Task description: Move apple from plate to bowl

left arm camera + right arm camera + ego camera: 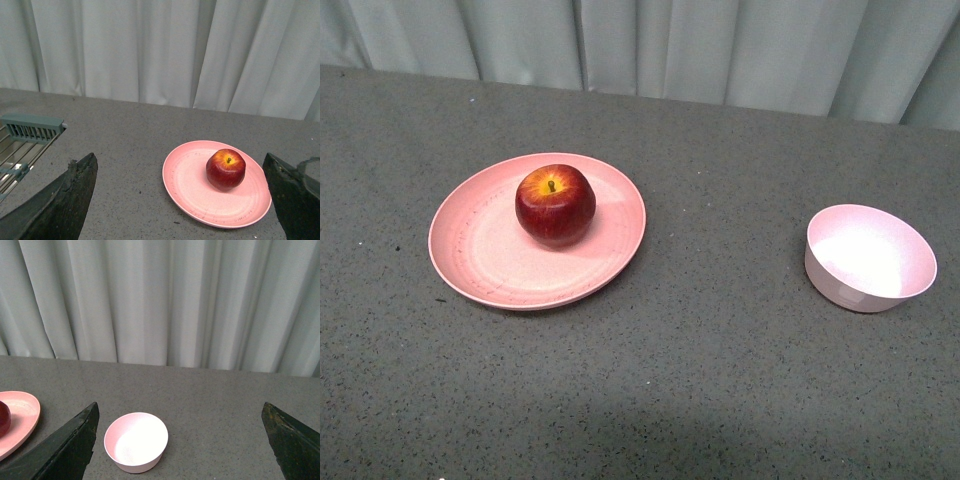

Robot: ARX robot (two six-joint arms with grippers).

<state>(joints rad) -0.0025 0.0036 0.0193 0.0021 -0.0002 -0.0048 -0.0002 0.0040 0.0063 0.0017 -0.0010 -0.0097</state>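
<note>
Fingers of left gripper (178, 157) gaping wide, gripping nothing, hovering above tabletop (720, 380). Apple (226, 169) sitting ahead of that gap, clear of both fingers, stem pointing up, resting on plate (190, 187) slightly toward its far rim. Plate lying left of tabletop middle, nearer far edge. Right gripper (178, 405) also gaping wide, gripping nothing; bowl (136, 440) standing upright ahead of its gap, untouched, well apart from plate toward right side of tabletop. Curtain (720, 50) hanging behind far edge.
</note>
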